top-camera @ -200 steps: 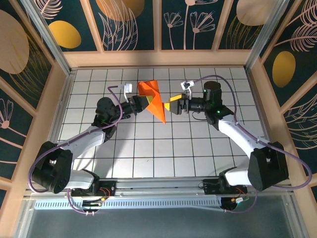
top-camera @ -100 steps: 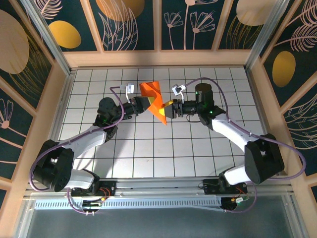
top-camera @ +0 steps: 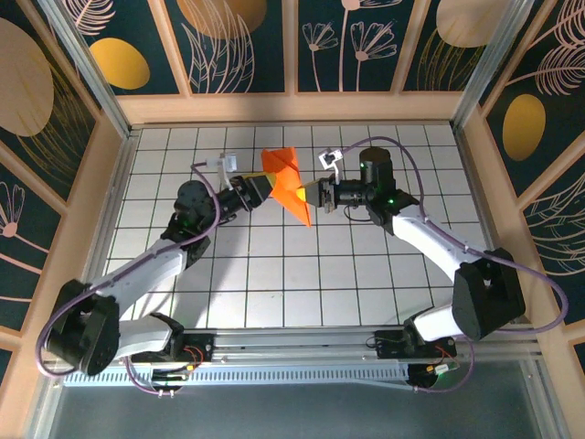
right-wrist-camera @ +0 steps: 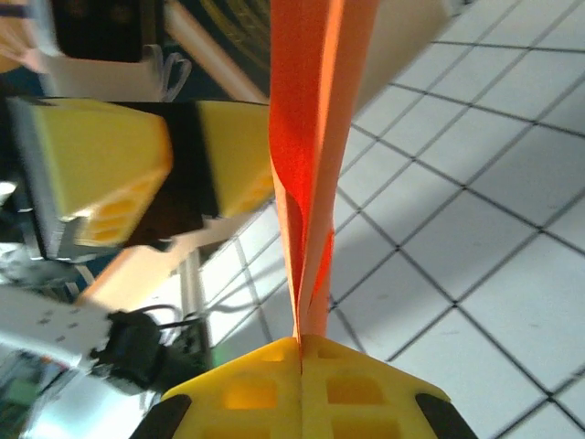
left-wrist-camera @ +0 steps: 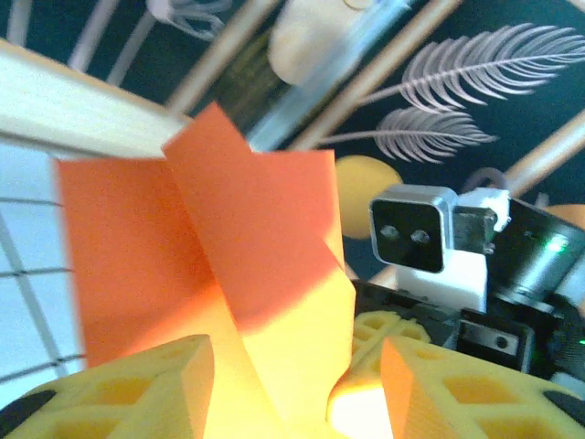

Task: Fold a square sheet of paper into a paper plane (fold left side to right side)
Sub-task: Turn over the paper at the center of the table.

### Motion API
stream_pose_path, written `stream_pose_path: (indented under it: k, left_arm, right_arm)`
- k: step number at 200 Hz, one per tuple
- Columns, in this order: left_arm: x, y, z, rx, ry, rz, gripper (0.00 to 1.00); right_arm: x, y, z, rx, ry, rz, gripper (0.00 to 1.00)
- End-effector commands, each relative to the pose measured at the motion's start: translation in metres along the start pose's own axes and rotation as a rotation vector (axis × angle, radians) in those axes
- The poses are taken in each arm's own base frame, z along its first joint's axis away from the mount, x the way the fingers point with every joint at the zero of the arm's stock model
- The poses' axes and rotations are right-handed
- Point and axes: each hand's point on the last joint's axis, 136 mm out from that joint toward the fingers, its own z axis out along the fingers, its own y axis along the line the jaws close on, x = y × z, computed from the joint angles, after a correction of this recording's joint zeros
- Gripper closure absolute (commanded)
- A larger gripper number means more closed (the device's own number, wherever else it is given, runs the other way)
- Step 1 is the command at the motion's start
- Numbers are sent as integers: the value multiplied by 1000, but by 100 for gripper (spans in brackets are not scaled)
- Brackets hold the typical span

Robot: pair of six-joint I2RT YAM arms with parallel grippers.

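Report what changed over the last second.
The right gripper swung left and shut its fingers on the folded orange paper. The left gripper spread its fingers, letting go of the paper. The paper stayed lifted at about the same spot above the table.

The paper [top-camera: 288, 183] looks matt and creased, the table [top-camera: 274, 265] smooth.
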Motion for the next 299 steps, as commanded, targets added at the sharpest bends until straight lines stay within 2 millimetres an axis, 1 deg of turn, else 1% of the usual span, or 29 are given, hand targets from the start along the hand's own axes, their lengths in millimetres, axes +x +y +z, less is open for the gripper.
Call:
stream_pose_path:
  k: [1,10,27,30,35,38,45,50,56,66,93,116,143,156,176,198,221,233,246,262,278,299]
  left_arm:
    - [-8,37,-24,-253,-73,88,45]
    - [-9,46,-35,-323,-89,101,42]
    - [-12,63,-55,-451,-119,118,39]
    - [-13,64,-58,-468,-125,122,39]
    - [-14,69,-65,-506,-136,124,39]
    - [-14,72,-69,-529,-142,124,39]
    - [-16,78,-78,-579,-161,126,39]
    - [-17,83,-85,-613,-174,128,39]
    - [-18,87,-92,-652,-191,129,39]
    - [-20,95,-105,-715,-218,127,40]
    - [-25,104,-131,-819,-282,121,41]
    - [-29,108,-146,-881,-321,114,41]
    - [-29,108,-147,-880,-320,116,42]
    - [-28,108,-145,-877,-311,117,43]
    - [-27,109,-141,-876,-296,119,44]
    - [-25,111,-137,-873,-276,122,44]
    - [-21,112,-131,-865,-249,121,44]
    - [-19,113,-127,-860,-235,117,44]
    - [-17,113,-122,-849,-218,114,44]
    - [-14,113,-115,-827,-197,103,43]
    - [-10,112,-104,-792,-171,88,42]
    - [3,115,-85,-741,-104,72,41]
  right_arm:
    - [-19,-16,-8,255,-30,-90,100]
    - [-21,-29,-9,379,-29,-109,100]
    - [-16,-49,-9,616,12,-156,100]
    - [-17,-55,-12,676,13,-165,100]
    - [-17,-58,-13,741,21,-182,100]
    - [-16,-66,-17,805,29,-188,100]
    - [-14,-73,-20,898,53,-208,100]
    - [-12,-81,-26,987,66,-218,100]
    - [-12,-88,-31,1074,81,-233,100]
    - [-7,-98,-35,1190,126,-265,100]
    - [6,-113,-38,1445,237,-393,100]
    - [29,-130,-29,1563,361,-470,100]
    - [61,-152,-9,1580,490,-496,100]
    - [78,-162,0,1583,553,-511,96]
    - [96,-171,14,1557,614,-500,90]
    - [110,-172,29,1472,632,-443,80]
    - [119,-166,44,1349,635,-358,66]
    - [118,-159,50,1271,611,-299,59]
    - [112,-151,53,1200,563,-234,49]
    - [98,-138,51,1113,491,-169,38]
    - [81,-129,42,1051,411,-108,32]
    - [61,-123,25,976,293,-29,26]
